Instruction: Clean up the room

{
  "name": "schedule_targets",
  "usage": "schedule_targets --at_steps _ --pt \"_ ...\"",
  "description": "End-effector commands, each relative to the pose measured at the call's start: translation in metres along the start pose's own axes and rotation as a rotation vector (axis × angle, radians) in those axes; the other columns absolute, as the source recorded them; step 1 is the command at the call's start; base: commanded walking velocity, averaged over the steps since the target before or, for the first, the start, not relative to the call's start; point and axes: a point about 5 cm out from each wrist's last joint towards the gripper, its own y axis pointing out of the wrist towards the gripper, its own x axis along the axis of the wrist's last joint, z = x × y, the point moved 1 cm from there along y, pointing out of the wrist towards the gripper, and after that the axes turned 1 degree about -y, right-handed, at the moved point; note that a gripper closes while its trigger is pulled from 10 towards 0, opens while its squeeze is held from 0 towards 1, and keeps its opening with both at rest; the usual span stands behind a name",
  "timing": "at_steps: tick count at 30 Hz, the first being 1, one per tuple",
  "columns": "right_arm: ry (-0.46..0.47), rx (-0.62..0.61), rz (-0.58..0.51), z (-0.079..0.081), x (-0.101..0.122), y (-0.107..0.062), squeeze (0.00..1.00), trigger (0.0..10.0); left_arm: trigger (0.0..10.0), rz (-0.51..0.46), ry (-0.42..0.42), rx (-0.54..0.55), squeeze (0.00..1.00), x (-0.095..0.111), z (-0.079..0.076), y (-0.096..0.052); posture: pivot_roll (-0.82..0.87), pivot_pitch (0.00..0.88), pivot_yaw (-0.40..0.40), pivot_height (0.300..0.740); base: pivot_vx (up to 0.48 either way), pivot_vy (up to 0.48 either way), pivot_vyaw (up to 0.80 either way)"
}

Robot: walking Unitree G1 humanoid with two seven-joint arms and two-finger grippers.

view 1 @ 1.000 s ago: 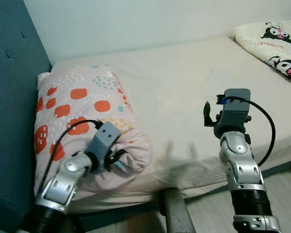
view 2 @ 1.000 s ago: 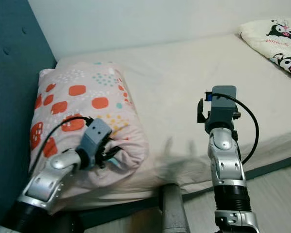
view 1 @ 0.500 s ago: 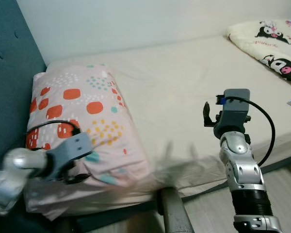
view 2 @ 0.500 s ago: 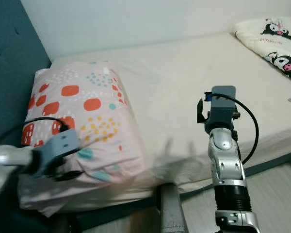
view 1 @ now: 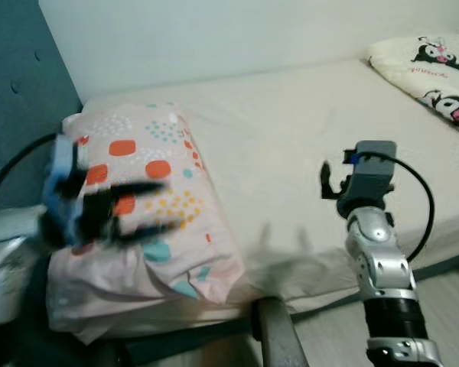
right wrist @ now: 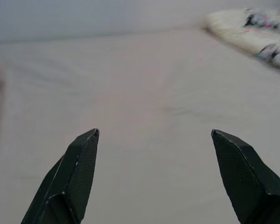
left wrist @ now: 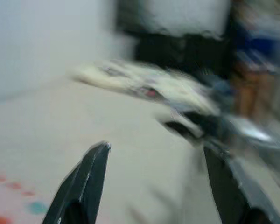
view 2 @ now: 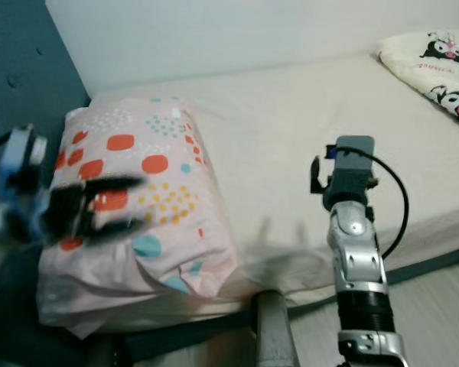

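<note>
While blurred with motion at nine o'clock of the head view, left gripper point(view 1: 130, 206) hangs over the pillow point(view 2: 149, 229), fingers spread apart and holding nothing. Pillow lies at the bed's point(view 1: 291, 153) head end, against the blue headboard point(view 1: 19, 99), its near corner slumped and creased toward the mattress edge at seven o'clock.

Right gripper point(view 1: 330, 182) held upright at three o'clock above bare sheet, fingers wide apart in the wrist view, empty. Cartoon-print blanket point(view 1: 432, 65) at one o'clock, well apart from both grippers.

Judging by the folds and sag: soft, light, easily squashed, no risk of breakage. Likely to flop and fold if lifted by one corner; cloth cover probably gives decent grip but may slide over the filling. Best taken by pinching deep into the bulk along a long edge, or at the near slumped corner for a drag rather than a lift. Better with both grippers at opposite ends for squaring up.
</note>
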Motion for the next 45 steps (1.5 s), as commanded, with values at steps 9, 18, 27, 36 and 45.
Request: schedule_targets --at_steps 9,18,27,36,45 --pt "0.106 0.150 0.122 0.030 -0.046 -0.014 0.00 10.0 10.0 0.181 -0.273 0.443 0.00 -0.122 -0.017 -0.010 -0.13 0.085 -0.015 0.556 0.000 0.000 0.00" --pt "0.117 0.191 0.168 0.039 -0.066 -0.015 0.00 10.0 10.0 0.197 -0.140 0.538 0.00 -0.115 0.013 -0.020 -0.11 0.057 -0.002 0.596 0.000 0.000 0.00" --pt "0.093 0.187 0.314 0.035 -0.115 -0.031 0.00 10.0 10.0 0.136 -0.118 0.403 0.00 -0.097 0.013 -0.021 -0.09 0.041 -0.005 0.636 0.000 0.000 0.00" --pt "0.033 0.184 0.450 0.027 -0.152 -0.049 0.00 10.0 10.0 0.288 -0.058 0.283 0.00 -0.127 0.007 -0.043 -0.08 0.040 -0.016 0.671 0.000 0.000 0.00" --pt "0.037 0.098 0.755 0.004 -0.219 -0.111 0.00 10.0 10.0 0.641 -0.216 0.574 0.00 -0.212 0.011 -0.149 -0.08 0.043 -0.009 0.721 0.000 0.000 0.00"
